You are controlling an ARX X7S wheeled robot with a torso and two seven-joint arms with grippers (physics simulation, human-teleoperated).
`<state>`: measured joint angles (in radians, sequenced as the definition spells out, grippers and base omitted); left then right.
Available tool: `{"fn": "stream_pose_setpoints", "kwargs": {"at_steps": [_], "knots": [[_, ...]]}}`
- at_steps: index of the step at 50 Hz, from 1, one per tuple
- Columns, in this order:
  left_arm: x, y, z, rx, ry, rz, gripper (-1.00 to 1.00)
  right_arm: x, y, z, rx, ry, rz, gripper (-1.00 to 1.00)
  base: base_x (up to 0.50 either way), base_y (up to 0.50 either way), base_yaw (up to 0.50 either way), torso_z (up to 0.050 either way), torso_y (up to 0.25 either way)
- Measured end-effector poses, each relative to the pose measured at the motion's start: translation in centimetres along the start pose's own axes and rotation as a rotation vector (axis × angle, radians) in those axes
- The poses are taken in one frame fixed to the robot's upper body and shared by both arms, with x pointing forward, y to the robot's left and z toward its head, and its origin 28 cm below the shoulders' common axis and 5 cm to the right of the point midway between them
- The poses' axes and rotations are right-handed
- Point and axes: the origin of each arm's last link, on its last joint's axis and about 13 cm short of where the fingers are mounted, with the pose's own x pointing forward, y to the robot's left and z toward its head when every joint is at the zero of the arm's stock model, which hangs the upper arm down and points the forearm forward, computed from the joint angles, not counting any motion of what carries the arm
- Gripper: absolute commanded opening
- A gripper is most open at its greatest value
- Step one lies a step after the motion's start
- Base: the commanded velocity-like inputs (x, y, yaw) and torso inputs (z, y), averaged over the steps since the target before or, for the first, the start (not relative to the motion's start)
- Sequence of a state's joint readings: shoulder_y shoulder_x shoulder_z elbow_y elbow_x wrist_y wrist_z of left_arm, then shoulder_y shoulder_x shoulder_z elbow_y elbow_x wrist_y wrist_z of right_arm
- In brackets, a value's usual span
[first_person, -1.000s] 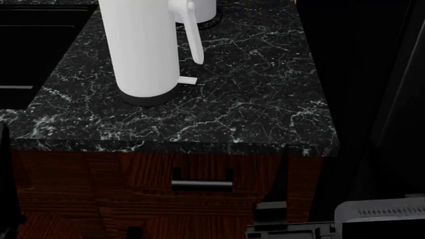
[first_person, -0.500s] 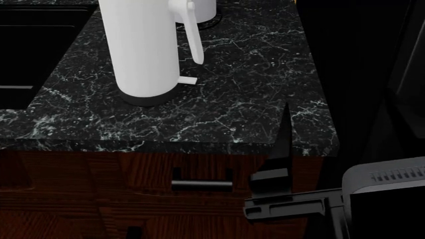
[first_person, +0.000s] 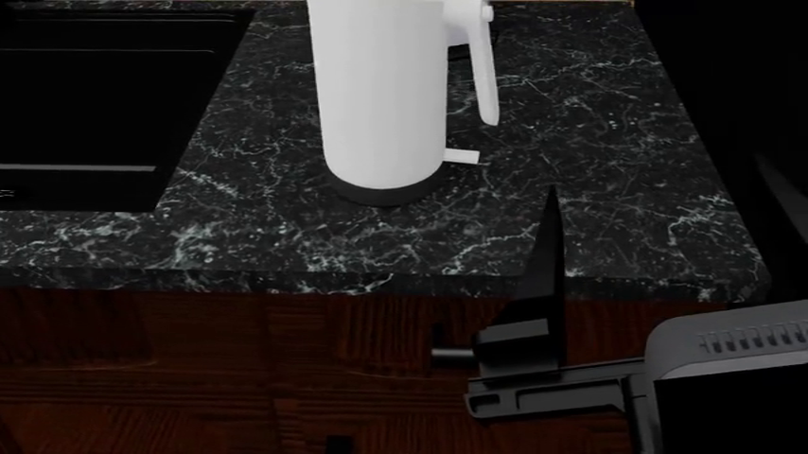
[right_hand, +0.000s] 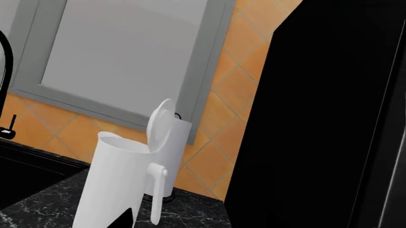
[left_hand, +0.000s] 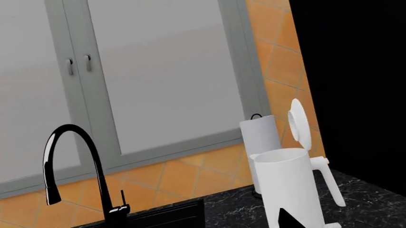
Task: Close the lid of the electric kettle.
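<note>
The electric kettle stands upright on the black marble counter, handle to the right; its top is cut off in the head view. It also shows in the left wrist view and the right wrist view. The lid stands open, upright above the handle hinge, also seen in the right wrist view. My right gripper is in front of the counter edge, right of the kettle, with one thin dark finger pointing up. Of my left gripper only a dark fingertip shows.
A black sink lies left of the kettle, with a black faucet. A narrower white cylinder stands behind the kettle by the orange tiled wall. A tall black cabinet bounds the counter's right. A drawer handle is below the edge.
The right gripper rose into the head view at the lower right. The head view then shifted left, so the kettle now sits further right and the sink shows more.
</note>
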<state>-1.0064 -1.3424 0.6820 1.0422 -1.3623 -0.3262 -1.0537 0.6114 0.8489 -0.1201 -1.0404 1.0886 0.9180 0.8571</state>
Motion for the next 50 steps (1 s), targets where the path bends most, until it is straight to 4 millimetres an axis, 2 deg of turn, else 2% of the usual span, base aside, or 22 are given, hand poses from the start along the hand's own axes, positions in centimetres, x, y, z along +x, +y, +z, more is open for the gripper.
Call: {"fn": "stream_pose_setpoints", "kwargs": {"at_steps": [18,50], "knots": [[0.1,0.1,0.1,0.005,0.005,0.0,1.0,-0.1,-0.6,1.1,0.001,-0.02,-0.031,1.0,0.08,0.03,0.0,0.0,0.0],[0.1,0.1,0.2,0.009,0.007,-0.002,1.0,0.0,-0.7,1.6,-0.027,-0.026,-0.036,1.0,0.4,0.0,0.0,0.0,0.0]]}}
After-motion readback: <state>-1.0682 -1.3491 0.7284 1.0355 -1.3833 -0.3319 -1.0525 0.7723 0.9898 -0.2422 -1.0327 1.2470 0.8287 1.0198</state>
